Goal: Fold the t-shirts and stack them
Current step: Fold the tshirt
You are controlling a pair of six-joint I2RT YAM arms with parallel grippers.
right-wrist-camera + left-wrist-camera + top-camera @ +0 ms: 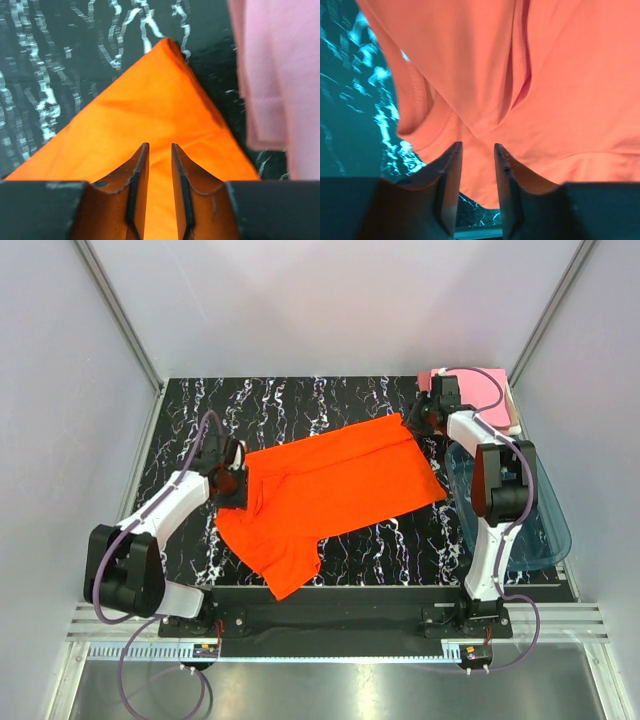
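- Top external view: an orange shirt [335,490] is seen spread across the middle of the black marbled table [300,400], stretched on a slant from 8 o'clock up to 2 o'clock.
- One sleeve is seen trailing off the shirt's low end, down toward 7 o'clock near the front edge.
- The left gripper [232,483] hovers over the shirt's collar end, at 9 o'clock of the cloth.
- The right gripper [420,420] hovers over the far hem corner, at 2 o'clock of the cloth.
- Folded pink shirts [485,395] are stacked in the table's 1 o'clock corner, just beyond the right gripper.
- A clear teal tub [530,530] is parked along the 3 o'clock edge, partly under the right arm.
- Left wrist view: the left gripper's jaws [477,147] are drawn almost together, and orange cloth lies free beyond the narrow slot between them; folds of the collar edge are bunched just ahead at 12 o'clock.
- Right wrist view: the right gripper's jaws [159,147] are likewise nearly closed, with the pointed orange corner lying free ahead of them.
- The pink stack is seen at 2 o'clock in that view, apart from the orange corner, with a strip of table between.
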